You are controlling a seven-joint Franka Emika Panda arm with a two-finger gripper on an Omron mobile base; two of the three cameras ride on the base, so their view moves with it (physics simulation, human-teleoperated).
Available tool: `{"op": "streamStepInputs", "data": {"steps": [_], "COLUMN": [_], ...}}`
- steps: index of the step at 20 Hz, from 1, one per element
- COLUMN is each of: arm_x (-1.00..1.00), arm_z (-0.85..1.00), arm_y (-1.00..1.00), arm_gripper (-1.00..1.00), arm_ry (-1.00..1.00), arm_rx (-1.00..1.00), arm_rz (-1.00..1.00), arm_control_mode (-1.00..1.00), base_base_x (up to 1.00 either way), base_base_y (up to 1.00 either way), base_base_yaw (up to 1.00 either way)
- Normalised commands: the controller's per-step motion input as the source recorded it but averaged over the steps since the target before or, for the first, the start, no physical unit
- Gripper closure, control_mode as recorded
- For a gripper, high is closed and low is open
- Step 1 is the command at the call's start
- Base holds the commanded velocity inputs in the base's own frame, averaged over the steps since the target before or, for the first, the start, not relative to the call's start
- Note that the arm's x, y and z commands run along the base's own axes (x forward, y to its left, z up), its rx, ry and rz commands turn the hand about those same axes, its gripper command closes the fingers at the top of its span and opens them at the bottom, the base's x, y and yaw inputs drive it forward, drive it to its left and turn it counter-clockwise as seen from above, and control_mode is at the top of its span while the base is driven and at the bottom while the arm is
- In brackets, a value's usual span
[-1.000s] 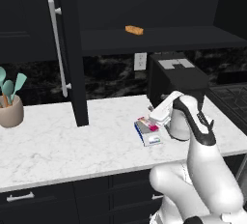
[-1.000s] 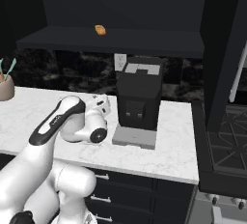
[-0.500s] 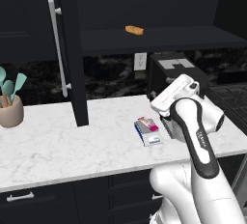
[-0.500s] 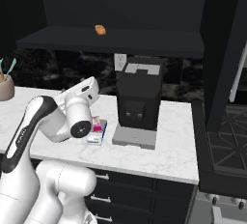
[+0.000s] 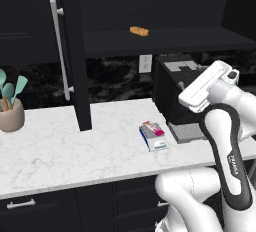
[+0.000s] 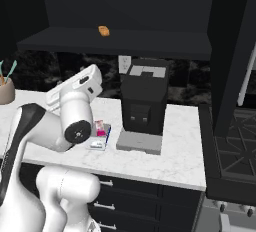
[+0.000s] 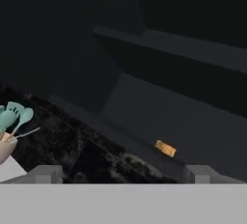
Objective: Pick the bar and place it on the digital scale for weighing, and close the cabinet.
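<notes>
Since the bar [image 5: 153, 128] already lies flat on the digital scale [image 5: 154, 141], near the front of the white counter [image 5: 60, 156], the step you have left is the cabinet. The bar's long side runs from near to far across the scale, leaning a little to the left as it goes back, and its pink end points toward you. The scale sits just left of the grey tray [image 5: 186, 132] under the black machine [image 5: 180, 88].

Your gripper [image 7: 123, 174] is up high now, well above the scale and to its right in the left base view. Its fingers [image 7: 46, 174] stand wide apart and hold nothing. In the hand view they look up and back, into the dark open cabinet, where the orange-brown bar [image 7: 165, 148] lies on the shelf. Leave that one alone.

Farther back and to the left, the cabinet door [image 5: 75, 51] stands open, edge toward you, with its long silver handle [image 5: 59, 48] running straight up and down. The door lies to the left of your fingers and well apart from them. I think you will have to swing left and push the door's flat face from its open side, so it turns back to the right over the shelf. Far left on the counter, the cup of spoons [image 5: 11, 111] stands near the wall. It should be out of your way
</notes>
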Motion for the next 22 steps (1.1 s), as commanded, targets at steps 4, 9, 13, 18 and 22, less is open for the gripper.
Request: {"op": "streamStepInputs", "data": {"steps": [4, 9, 13, 18, 22], "arm_x": [-0.95, -0.68, -0.78, -0.65, -0.46], "arm_z": [0.33, 0.01, 0.0, 0.01, 0.0], "arm_y": [-0.54, -0.53, -0.48, -0.31, -0.54], "arm_gripper": [-1.0, -1.0, -1.0, -1.0, -1.0], "arm_ry": [-0.17, -0.18, -0.24, -0.15, -0.09], "arm_rx": [-0.02, 0.0, 0.0, 0.0, 0.0], "arm_rz": [0.0, 0.03, 0.03, 0.0, 0.0], "arm_control_mode": [-1.0, -1.0, -1.0, -1.0, -1.0], "base_base_x": [0.0, 0.0, 0.0, 0.0, 0.0], "base_base_y": [0.0, 0.0, 0.0, 0.0, 0.0], "base_base_yaw": [0.0, 0.0, 0.0, 0.0, 0.0]}}
